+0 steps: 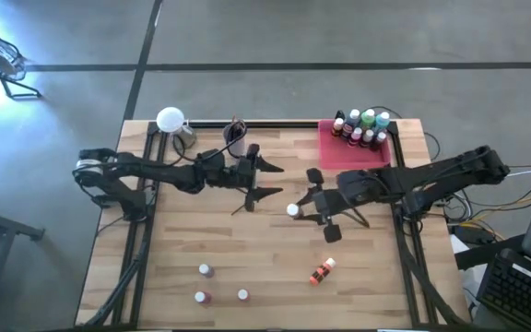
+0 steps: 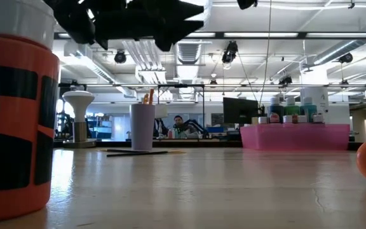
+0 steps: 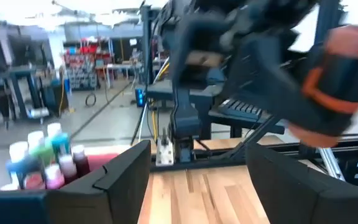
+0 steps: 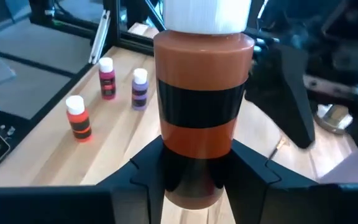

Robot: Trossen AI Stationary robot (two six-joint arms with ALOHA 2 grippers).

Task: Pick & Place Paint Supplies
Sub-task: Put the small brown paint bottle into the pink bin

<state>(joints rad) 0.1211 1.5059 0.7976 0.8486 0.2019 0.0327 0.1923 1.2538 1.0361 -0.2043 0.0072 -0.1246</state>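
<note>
Right gripper (image 4: 194, 177) clamps brown bottle (image 4: 202, 106) above mid-table; left gripper (image 1: 264, 180) spread wide, empty, near cup (image 1: 235, 140).

Left gripper (image 1: 267, 179): fingers spread wide, held near the lilac cup (image 1: 234, 140).
Right gripper (image 1: 304, 211): fingers clamped around a brown bottle (image 4: 202, 118), farther from the cup.

Four paint bottles (image 1: 323, 271) are counted loose on the worktop (image 1: 265, 267), one more is held in the right hand (image 1: 313, 208), and about eight are seen in the pink tray (image 1: 332, 149).
</note>
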